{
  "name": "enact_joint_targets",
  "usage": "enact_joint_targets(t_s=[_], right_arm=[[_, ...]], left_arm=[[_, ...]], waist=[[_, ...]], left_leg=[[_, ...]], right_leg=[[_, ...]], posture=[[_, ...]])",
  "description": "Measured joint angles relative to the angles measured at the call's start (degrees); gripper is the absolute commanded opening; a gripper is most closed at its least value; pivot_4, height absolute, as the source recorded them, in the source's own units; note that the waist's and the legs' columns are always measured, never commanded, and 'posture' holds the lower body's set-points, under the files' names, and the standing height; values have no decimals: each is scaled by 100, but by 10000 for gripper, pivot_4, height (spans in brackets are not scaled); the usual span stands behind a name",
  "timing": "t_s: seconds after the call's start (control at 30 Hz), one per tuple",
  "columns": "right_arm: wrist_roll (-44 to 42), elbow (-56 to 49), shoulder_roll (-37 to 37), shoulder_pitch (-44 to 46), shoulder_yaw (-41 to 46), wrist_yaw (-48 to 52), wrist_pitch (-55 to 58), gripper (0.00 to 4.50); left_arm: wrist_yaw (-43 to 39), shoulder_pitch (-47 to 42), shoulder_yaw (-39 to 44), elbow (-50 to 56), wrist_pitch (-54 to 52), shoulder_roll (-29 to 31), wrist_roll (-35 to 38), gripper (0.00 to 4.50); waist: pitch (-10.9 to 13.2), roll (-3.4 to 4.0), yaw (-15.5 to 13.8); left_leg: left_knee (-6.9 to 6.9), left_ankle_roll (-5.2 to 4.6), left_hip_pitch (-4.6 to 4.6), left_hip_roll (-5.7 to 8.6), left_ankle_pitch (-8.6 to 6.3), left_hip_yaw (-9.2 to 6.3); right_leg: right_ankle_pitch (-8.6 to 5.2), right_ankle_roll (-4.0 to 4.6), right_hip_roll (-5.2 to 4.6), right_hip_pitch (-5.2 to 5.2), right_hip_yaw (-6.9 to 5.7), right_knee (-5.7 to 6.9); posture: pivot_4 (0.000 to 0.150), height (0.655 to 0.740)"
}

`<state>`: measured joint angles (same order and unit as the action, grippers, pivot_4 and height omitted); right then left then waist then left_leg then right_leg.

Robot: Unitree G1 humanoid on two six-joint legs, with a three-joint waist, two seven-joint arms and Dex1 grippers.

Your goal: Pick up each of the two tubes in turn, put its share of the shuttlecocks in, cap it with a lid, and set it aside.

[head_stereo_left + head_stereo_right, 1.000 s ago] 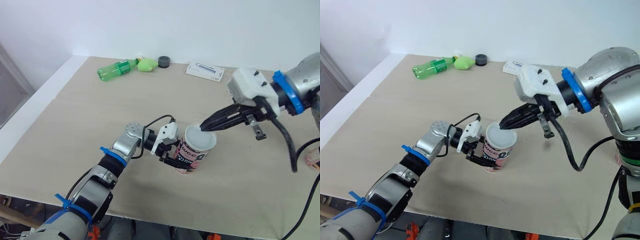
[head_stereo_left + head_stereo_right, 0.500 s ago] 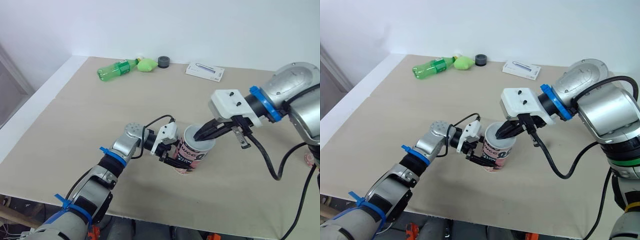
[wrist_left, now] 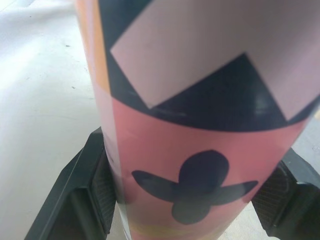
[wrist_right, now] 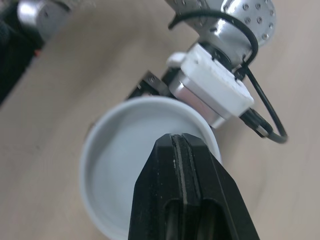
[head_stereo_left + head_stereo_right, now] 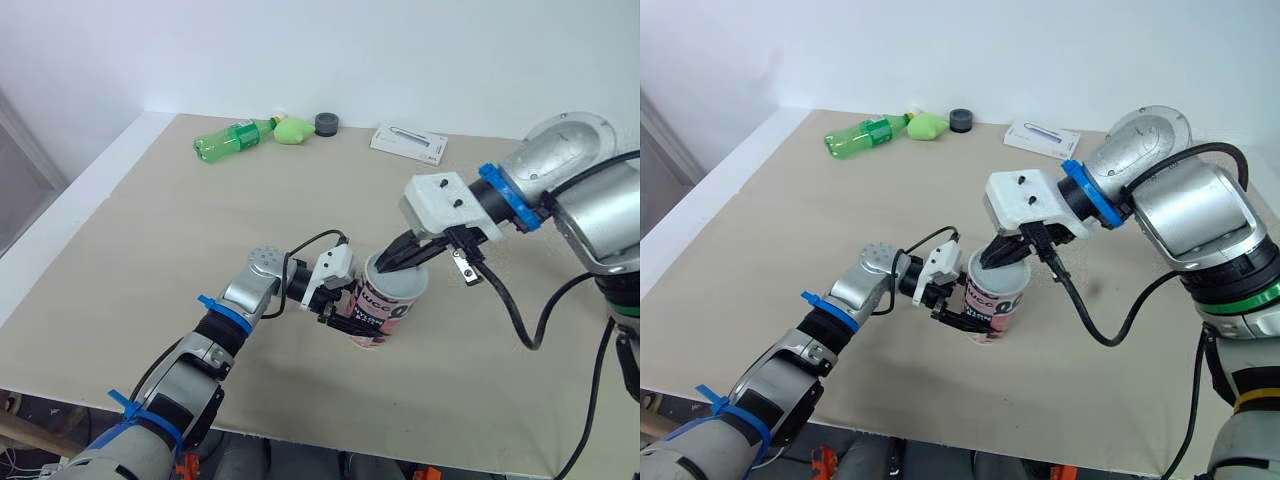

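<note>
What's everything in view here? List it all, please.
tube: one, pink and black, table's front middle
lid: one, pale grey, on top of the tube
bottle: one, green, lying at the far edge
lumpy object: one, yellow-green, beside the bottle
round object: one, black, beside the lumpy object
flat box: one, white, far edge, further right
table: one, beige, under everything
left gripper: one, black, shut on the tube
right gripper: one, black, shut, tips at the lid

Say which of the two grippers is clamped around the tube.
The left gripper: its fingers flank the pink-and-black tube on both sides. The right gripper, shut, only touches the grey lid on top.
</note>
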<state>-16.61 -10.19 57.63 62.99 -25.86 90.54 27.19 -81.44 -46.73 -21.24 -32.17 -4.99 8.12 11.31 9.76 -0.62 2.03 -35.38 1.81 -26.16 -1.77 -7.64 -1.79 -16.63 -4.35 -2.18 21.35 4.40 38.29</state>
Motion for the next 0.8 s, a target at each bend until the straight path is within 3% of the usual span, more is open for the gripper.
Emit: enact_joint_targets(t_s=[0.27, 0.8], right_arm=[[151, -289, 214, -324, -47, -36, -313, 1390], [105, -573, 22, -793, 469, -53, 505, 1390]], left_arm=[[73, 30, -50, 13, -34, 22, -54, 30375], [10, 108, -43, 8, 12, 25, -88, 30375]], waist=[[-37, -37, 1], [-113, -88, -4]], left_leg=[[7, 5, 56, -3, -3, 2], [70, 12, 100, -7, -8, 4]], right_leg=[[-27, 25, -2, -38, 1, -2], [-57, 50, -1, -52, 0, -4]], posture=[[1500, 7294], [1500, 7294]])
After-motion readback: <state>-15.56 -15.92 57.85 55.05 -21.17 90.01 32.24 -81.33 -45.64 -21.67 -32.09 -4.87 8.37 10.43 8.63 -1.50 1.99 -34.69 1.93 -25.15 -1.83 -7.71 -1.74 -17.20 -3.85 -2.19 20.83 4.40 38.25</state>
